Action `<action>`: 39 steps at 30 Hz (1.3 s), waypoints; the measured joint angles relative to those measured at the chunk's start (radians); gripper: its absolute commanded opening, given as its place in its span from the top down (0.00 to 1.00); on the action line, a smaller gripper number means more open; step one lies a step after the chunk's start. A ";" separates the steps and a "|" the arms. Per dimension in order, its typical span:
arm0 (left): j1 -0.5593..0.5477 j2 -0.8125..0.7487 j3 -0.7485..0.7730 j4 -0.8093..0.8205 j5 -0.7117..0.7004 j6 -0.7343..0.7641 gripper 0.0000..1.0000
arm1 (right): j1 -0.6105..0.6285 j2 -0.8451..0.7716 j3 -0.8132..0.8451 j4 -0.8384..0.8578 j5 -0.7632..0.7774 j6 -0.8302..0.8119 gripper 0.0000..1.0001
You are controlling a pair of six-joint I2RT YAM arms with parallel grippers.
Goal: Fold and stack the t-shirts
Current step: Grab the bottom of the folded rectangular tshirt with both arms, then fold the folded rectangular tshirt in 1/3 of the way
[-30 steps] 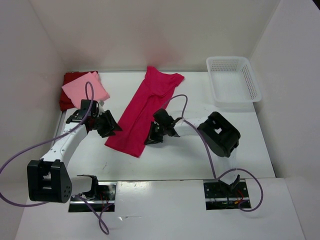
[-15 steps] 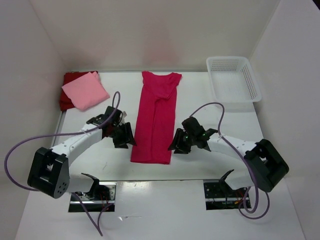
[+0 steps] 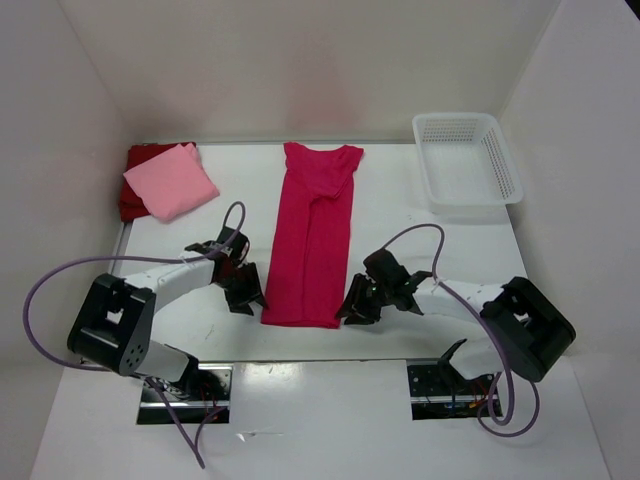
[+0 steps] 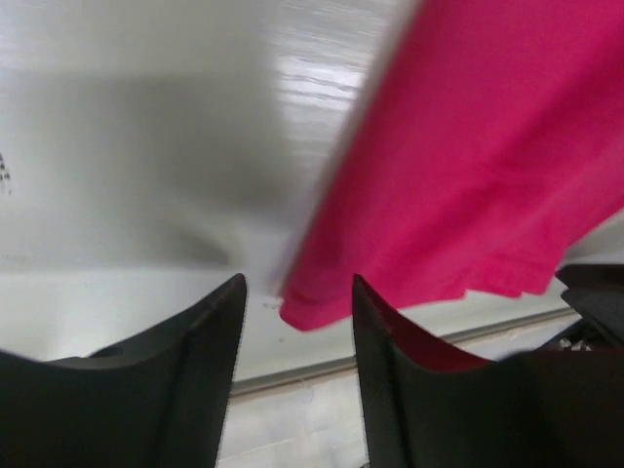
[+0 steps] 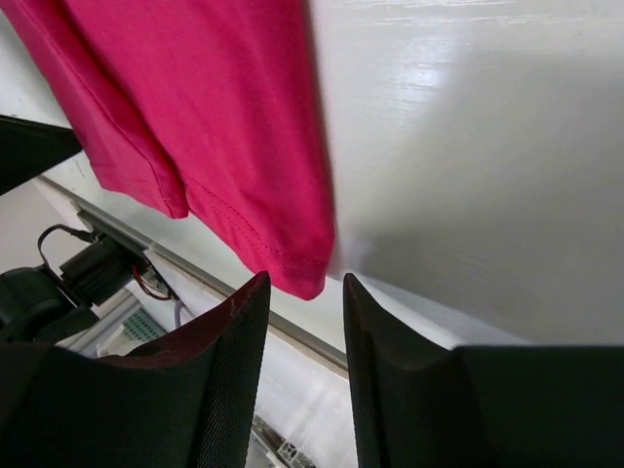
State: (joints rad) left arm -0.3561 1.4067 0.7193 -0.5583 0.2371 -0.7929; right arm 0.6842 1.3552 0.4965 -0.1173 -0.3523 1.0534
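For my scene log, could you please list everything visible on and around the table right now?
t-shirt, strip-folded: one, crimson-magenta, table centre
t-shirt, folded: one, light pink, far-left corner, atop the dark red one
t-shirt, underneath: one, dark red, far-left corner
basket: one, white lattice, far-right corner
table: one, white
left arm: one, white and black, near left
right arm: one, white and black, near right
left pincer: one, black, open, at the strip's near-left corner
right pincer: one, black, open, at its near-right corner

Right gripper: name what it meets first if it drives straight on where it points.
Likely the near hem corner of the crimson shirt, just ahead of the open right gripper; depth is unclear, so the table might come first.
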 measured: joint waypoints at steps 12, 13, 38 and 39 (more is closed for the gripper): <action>-0.021 0.072 -0.027 0.081 0.045 -0.026 0.83 | 0.015 0.098 0.000 0.080 -0.048 0.015 0.84; -0.021 0.072 -0.030 0.084 0.047 -0.029 0.87 | 0.016 0.105 0.000 0.085 -0.051 0.014 0.89; 0.078 0.087 0.458 -0.160 0.130 0.032 1.00 | -0.266 0.026 0.389 -0.300 -0.026 -0.237 1.00; 0.084 0.131 0.488 -0.134 0.119 0.033 1.00 | -0.287 0.084 0.432 -0.294 -0.027 -0.260 1.00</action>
State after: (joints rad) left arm -0.2722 1.5379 1.2072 -0.6922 0.3557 -0.7601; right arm 0.3973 1.4395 0.9283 -0.4118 -0.3790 0.7937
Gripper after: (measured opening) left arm 0.007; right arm 0.004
